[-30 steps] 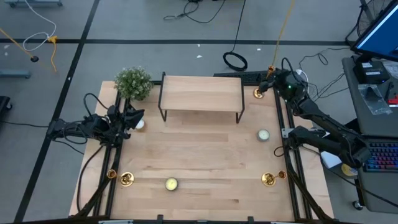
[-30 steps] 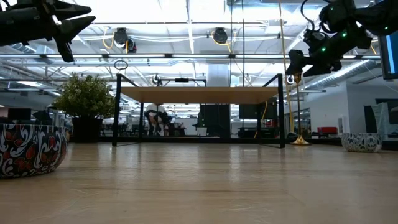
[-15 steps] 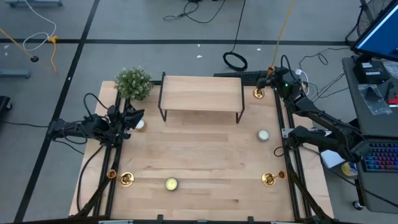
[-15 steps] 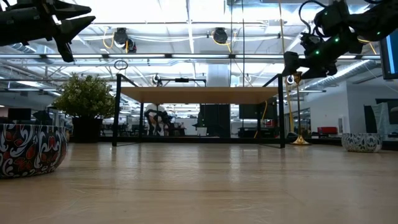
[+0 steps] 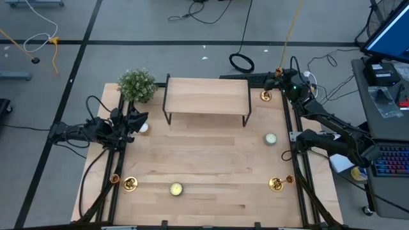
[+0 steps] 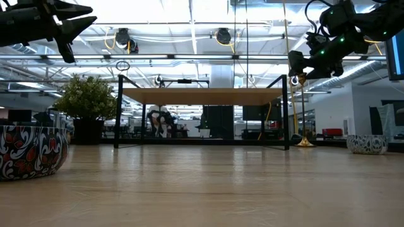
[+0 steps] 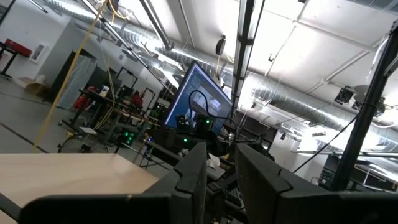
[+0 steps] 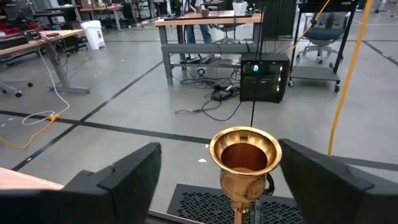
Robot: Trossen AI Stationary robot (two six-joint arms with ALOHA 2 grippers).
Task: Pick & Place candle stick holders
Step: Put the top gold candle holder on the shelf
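No words, labels, brand names, numbers or signs can be read on anything in any of these four pictures.

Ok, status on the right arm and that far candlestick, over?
Right gripper open, fingers either side of the far-right candlestick, not gripping. Left gripper parked near the plant, empty. Nothing blocking the candlestick.

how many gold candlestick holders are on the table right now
3: one at the far right corner between the right gripper's open fingers, one near left, one near right.
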